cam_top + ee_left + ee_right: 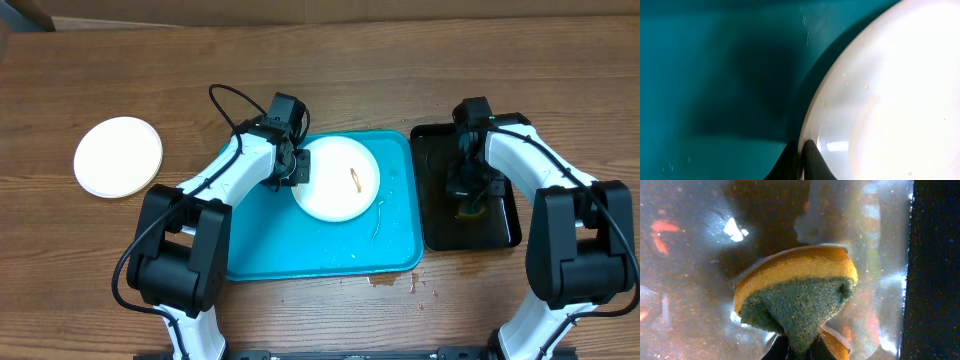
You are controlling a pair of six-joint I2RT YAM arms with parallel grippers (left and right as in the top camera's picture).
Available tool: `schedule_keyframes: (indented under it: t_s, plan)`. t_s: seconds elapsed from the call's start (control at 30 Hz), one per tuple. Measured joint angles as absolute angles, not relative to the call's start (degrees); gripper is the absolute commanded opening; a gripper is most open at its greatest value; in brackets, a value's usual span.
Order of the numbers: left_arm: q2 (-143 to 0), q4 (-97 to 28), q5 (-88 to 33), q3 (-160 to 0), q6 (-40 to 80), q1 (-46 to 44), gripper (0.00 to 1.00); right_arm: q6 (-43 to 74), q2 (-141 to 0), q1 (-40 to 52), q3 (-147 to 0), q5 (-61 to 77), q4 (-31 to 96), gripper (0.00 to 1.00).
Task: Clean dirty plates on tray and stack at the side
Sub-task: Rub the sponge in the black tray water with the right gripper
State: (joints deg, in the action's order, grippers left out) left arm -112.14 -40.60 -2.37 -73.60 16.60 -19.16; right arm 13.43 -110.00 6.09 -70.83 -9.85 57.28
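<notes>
The plate (340, 178) rim is pinched at nine o'clock by the left fingers (815, 161), the sponge (797, 297) by the right fingers (776, 353); the tray (262, 252) is bare at six.

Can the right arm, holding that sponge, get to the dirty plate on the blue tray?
Probably yes. The left gripper pinches only the plate's left rim, so its smeared side lies open toward the right gripper and sponge.
</notes>
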Motion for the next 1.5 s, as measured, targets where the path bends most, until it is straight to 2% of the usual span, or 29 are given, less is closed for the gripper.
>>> schedule_keyframes:
  t_s: [0.03,0.1,0.17,0.23,0.37,0.53,0.83,1.5]
  plan:
    - [-112.0,-41.8,-2.7,-73.6,16.6,-19.1,0.10,13.5,-110.0,6.1,-70.8,-9.8,57.3,0.04]
    - [-111.9,-44.2,-3.4,-73.6,16.7,-19.2,0.35,13.5,-110.0,6.1,-70.8,-9.8,57.2,0.04]
    - [-111.9,-45.2,-3.4,-73.5,16.4,-19.2,0.45,13.5,-110.0,6.1,-70.8,-9.8,57.2,0.04]
    - [-111.9,-44.3,-3.4,-73.4,16.6,-19.2,0.45,13.4,-110.0,6.1,-70.8,-9.8,57.1,0.04]
    - [-111.9,-41.3,-3.4,-73.4,16.6,-19.2,0.31,13.4,-110.0,6.1,-70.8,-9.8,56.4,0.04]
    - [-111.9,-41.2,-3.4,-73.4,16.6,-19.2,0.32,11.6,-110.0,6.1,-71.6,-9.9,58.2,0.04]
    - [-111.9,-41.3,-3.4,-73.4,16.6,-19.2,0.32,12.1,-110.0,6.1,-81.6,-10.5,65.5,0.04]
    - [-111.9,-41.3,-3.4,-73.4,16.6,-19.2,0.34,17.2,-110.0,5.4,-81.9,-9.3,70.9,0.04]
